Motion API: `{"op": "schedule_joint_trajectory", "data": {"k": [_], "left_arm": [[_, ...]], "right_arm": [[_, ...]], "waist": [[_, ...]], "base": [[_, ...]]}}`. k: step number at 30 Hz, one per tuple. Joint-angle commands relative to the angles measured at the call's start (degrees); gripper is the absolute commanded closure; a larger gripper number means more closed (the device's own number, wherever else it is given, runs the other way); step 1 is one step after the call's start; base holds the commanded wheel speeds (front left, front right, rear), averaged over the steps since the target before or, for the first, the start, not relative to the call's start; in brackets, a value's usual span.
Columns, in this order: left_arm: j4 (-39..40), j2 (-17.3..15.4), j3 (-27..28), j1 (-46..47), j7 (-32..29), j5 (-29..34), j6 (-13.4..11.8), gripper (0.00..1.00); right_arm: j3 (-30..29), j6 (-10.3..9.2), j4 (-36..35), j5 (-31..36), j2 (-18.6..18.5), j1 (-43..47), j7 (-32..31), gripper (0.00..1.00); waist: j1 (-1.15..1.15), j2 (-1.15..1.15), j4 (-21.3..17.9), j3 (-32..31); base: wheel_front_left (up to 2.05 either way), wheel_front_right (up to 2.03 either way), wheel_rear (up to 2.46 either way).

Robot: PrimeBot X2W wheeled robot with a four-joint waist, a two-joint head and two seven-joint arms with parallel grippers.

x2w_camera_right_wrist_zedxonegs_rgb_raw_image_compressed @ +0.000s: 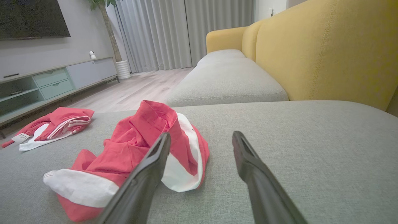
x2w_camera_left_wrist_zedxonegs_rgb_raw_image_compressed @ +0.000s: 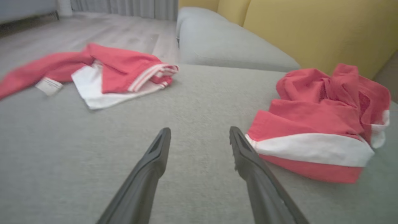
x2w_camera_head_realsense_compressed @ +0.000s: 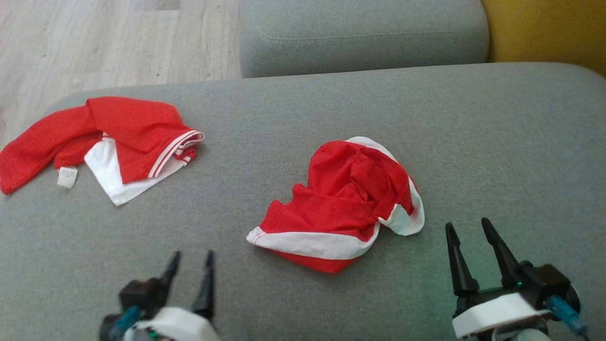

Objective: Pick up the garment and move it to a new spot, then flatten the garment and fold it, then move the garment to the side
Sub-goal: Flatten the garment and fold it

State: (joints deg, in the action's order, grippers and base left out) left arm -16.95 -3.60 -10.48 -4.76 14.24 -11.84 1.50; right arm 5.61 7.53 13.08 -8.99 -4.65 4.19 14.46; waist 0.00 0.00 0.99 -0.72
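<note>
Red-and-white garment (x2w_camera_head_realsense_compressed: 341, 203) lies crumpled on the grey cushion (x2w_camera_head_realsense_compressed: 473, 142), head view; left gripper (x2w_camera_head_realsense_compressed: 193, 255) and right gripper (x2w_camera_head_realsense_compressed: 467, 225) gape empty beside it. Left wrist view, blurred: cloth seemingly just right of the fingers (x2w_camera_left_wrist_zedxonegs_rgb_raw_image_compressed: 154, 161). Right wrist view: a raised fold (x2w_camera_right_wrist_zedxonegs_rgb_raw_image_compressed: 155, 115) invites a deep pinch.

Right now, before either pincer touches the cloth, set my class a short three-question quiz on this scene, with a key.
1. The crumpled garment and the flatter garment both lie on: A a wooden table; B the grey cushion; C a metal tray.
2. True or false: the right pincer is shut on the crumpled garment.
3. Fill in: the white label hangs from the garment on the robot's ____ side.
Key: 1 B. 2 False: it is open and apart from the cloth. 3 left.
</note>
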Motion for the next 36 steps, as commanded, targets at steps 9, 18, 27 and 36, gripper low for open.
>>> {"op": "schedule_joint_trajectory", "data": {"k": [9,18,27,36], "left_arm": [[-10.50,0.70,-9.94,15.99,-13.41,-12.29,-1.01,0.00],[-19.31,0.04,-13.35,24.18,-20.68,-9.98,-3.65,0.00],[-24.06,-0.38,-15.89,27.84,-25.22,-9.50,-1.04,1.00],[-22.02,-0.36,-16.54,29.93,-24.28,-10.76,1.03,1.00]], "right_arm": [[3.47,-0.04,-1.54,0.06,-1.72,-3.25,0.54,0.00],[3.73,-0.04,-1.49,-0.02,-1.82,-4.21,0.54,0.00],[3.49,-0.04,-1.36,0.04,-1.65,-4.47,0.54,0.00],[3.01,-0.04,-0.90,0.00,-1.13,-4.20,0.54,0.00]], "waist": [[0.00,0.00,-1.97,1.40],[0.00,0.00,-3.47,3.43],[0.00,0.00,-3.58,3.83],[0.00,0.00,-2.76,2.76]], "base": [[0.00,0.00,0.00],[0.00,0.00,0.00],[0.00,0.00,0.00],[0.00,0.00,0.00]]}}
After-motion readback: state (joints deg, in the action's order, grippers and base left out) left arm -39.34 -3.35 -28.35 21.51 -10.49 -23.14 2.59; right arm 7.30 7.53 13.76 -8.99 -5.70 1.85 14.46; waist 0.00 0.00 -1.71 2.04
